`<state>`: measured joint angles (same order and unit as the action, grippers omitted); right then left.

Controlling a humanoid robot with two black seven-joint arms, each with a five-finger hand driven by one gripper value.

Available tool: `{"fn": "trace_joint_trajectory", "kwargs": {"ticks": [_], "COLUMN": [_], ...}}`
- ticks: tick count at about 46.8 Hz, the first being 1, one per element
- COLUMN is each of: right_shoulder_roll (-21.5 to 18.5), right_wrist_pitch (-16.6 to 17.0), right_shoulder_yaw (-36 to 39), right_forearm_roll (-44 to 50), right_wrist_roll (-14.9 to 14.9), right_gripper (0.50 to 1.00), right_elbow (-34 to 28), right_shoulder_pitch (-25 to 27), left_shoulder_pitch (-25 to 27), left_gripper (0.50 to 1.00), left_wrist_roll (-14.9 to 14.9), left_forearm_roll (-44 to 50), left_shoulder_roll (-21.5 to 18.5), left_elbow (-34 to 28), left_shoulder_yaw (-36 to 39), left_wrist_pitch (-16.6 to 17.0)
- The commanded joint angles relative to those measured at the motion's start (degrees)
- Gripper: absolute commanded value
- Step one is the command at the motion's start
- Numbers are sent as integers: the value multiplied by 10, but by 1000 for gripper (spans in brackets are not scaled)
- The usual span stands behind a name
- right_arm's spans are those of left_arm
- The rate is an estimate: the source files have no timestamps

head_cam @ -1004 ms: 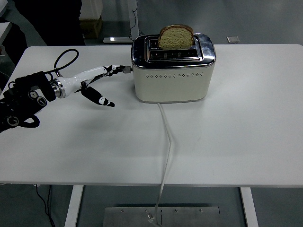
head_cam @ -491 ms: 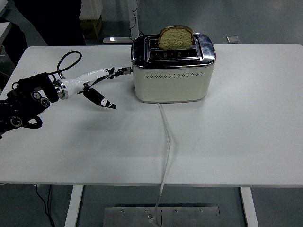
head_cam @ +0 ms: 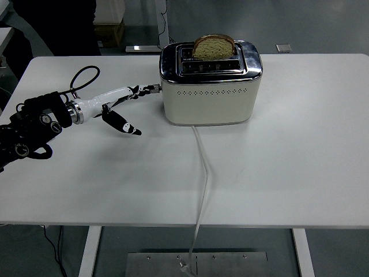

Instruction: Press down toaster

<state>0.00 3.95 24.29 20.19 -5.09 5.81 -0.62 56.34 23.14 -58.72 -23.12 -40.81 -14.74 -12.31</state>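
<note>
The left hand (head_cam: 124,101) reaches in from the left edge of the table (head_cam: 300,150), its fingers stretched out and spread, holding nothing. The longest fingertips (head_cam: 151,89) lie at the left end of the toaster (head_cam: 210,83), right where the lever would be, though the lever itself is too small to make out. The thumb (head_cam: 122,123) hangs lower, pointing down toward the tabletop, apart from the toaster.

The toaster stands toward the far middle of the table, with a slice of bread (head_cam: 214,45) riding high out of its slot and a white cord (head_cam: 203,184) running from its front over the near edge.

Since the bread sits well up, the press seems not yet done; the hand looks lined up at the lever, and the downward push is what remains.

Compared with a second ago, the hand has crept a little nearer the toaster's side and the arm has lowered slightly, while the bread and toaster have not shifted at all
</note>
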Motion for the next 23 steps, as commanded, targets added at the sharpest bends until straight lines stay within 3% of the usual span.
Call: {"fn": "trace_joint_trajectory", "kwargs": {"ticks": [1, 23], "right_shoulder_roll": [0, 0], "right_wrist_pitch": [0, 0], "right_shoulder_yaw": [0, 0], "right_forearm_roll": [0, 0], "right_wrist_roll": [1, 0], "right_gripper": [998, 1000], "right_elbow": [0, 0], "right_shoulder_pitch": [0, 0], "left_shoulder_pitch": [-2, -4], "left_gripper": [1000, 1000], "left_wrist_roll": [0, 0], "left_forearm_roll": [-1, -1], "left_shoulder_roll": [5, 16], "left_elbow": [7, 22], "left_shoulder_yaw": [1, 14], "left_wrist_pitch": [-1, -3]}}
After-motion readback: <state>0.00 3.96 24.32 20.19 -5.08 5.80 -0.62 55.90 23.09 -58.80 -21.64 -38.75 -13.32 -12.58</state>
